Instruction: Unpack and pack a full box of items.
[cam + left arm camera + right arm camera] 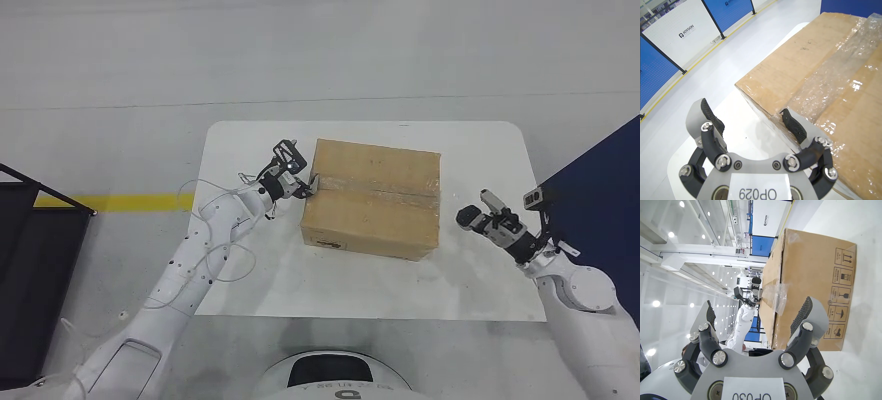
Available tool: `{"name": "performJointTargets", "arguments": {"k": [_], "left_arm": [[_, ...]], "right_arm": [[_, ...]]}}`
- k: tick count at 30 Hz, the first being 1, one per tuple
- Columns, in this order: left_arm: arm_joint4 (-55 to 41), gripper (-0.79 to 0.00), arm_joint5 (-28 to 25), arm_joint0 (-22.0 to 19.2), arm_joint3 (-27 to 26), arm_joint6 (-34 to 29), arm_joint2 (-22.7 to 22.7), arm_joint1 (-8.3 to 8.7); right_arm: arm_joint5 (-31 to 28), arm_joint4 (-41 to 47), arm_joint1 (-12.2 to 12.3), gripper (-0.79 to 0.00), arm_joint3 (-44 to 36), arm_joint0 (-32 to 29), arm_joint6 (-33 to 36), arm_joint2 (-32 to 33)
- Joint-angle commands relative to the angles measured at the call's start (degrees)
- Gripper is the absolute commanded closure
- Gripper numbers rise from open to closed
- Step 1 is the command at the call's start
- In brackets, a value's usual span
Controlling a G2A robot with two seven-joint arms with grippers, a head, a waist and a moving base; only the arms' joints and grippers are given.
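Cardboard box (372, 198) sits closed in the middle of the white table (470, 280); clear tape (380, 188) runs along its top seam; the left arm stretches in from the near left, left gripper (306, 184) at the box's left end, jaws apart, one fingertip (786, 115) touching the tape at the top edge; right gripper (472, 208) hovers near the box's right end, clear of it, jaws apart, pointing at it.

Box (372, 198) sat centred on the table (250, 270); left claw (308, 186) at its left end (one finger touching), right claw (466, 217) apart, rightward.
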Motion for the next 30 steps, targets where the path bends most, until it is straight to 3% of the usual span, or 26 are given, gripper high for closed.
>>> {"name": "performJointTargets", "arguments": {"k": [1, 5, 8, 11, 12, 13, 30], "left_arm": [[0.0, -0.785, 0.0, 0.0, 0.0, 0.0, 0.0, 0.00], [0.0, -0.785, 0.0, 0.0, 0.0, 0.0, 0.0, 0.00], [0.0, -0.785, 0.0, 0.0, 0.0, 0.0, 0.0, 0.00], [0.0, -0.785, 0.0, 0.0, 0.0, 0.0, 0.0, 0.00], [0.0, -0.785, 0.0, 0.0, 0.0, 0.0, 0.0, 0.00], [0.0, -0.785, 0.0, 0.0, 0.0, 0.0, 0.0, 0.00], [0.0, -0.785, 0.0, 0.0, 0.0, 0.0, 0.0, 0.00]], "right_arm": [[0.5, -0.1, -0.1, -0.668, 0.3, 0.9, 0.6, -0.5], [1.5, -0.4, -0.3, -0.385, 1.2, 2.4, 1.4, -1.4], [3.1, -0.7, -0.3, -0.320, 2.0, 3.4, 2.5, -2.1], [3.8, -0.8, -0.4, -0.175, 2.8, 4.2, 3.5, -2.5], [4.1, -0.9, -0.4, -0.062, 3.2, 4.3, 3.7, -2.6], [4.3, -0.9, -0.4, 0.000, 3.4, 4.5, 3.7, -2.6], [6.8, -2.3, -0.8, 0.000, 3.9, 3.6, 1.5, -1.7]]}}
